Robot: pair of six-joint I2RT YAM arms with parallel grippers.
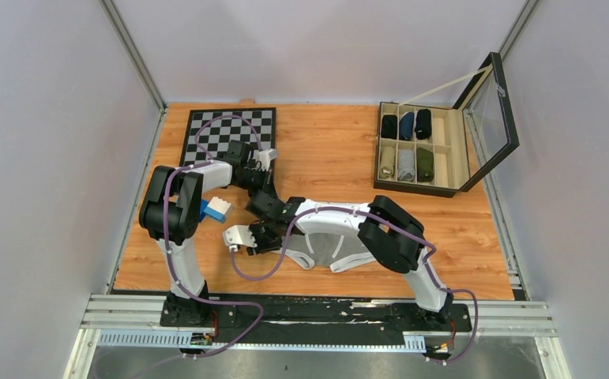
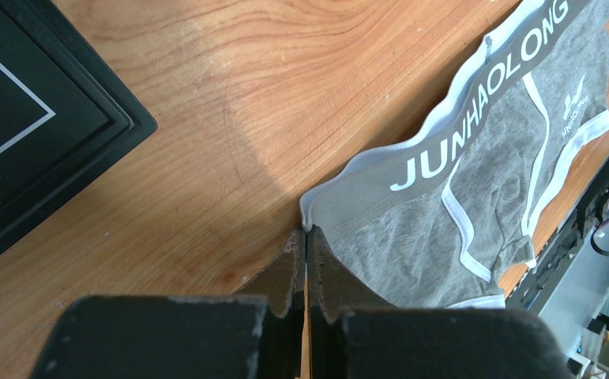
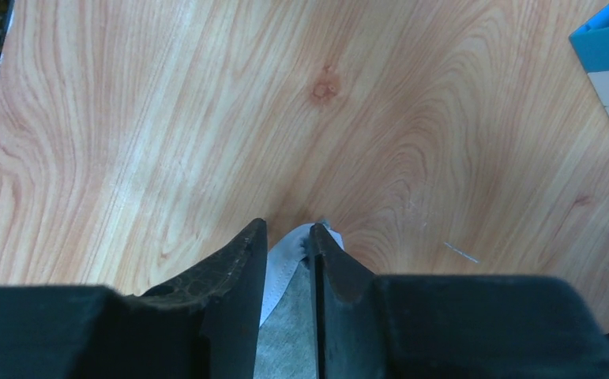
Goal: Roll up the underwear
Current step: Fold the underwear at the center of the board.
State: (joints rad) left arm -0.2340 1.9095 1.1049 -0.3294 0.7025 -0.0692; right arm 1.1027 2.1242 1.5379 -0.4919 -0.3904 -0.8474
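Grey underwear (image 1: pixel 334 251) with white trim lies spread on the wooden table (image 1: pixel 325 158), in the near middle, partly hidden in the top view by the right arm that reaches leftward over it. The left wrist view shows its waistband, printed JUNHAOLONG in white letters, running away to the far right, with the cloth lying mostly flat and a few soft creases in it.

The left gripper (image 2: pixel 306 243) has its jaws pressed together, with no gap showing. Its tips sit right at the corner of the waistband, touching the white edge. Whether any cloth is nipped between them cannot be told.

The right gripper (image 3: pixel 287 233) is part open around a fold of the underwear: grey cloth with a white hem fills the narrow gap between its fingers and pokes out just past the tips, low over bare wood.

A blue and white block (image 1: pixel 216 208) lies on the table just to the left of both grippers, near the left arm. A chessboard (image 1: pixel 230 130) lies flat at the far left of the table, and its dark frame fills the left side of the left wrist view.

At the far right stands a box (image 1: pixel 411 187) with its glass lid (image 1: pixel 490 118) raised and leaning to the right. Six of its compartments each hold a rolled piece of cloth: black, blue and black in the far row; beige, grey and dark green in the near row.
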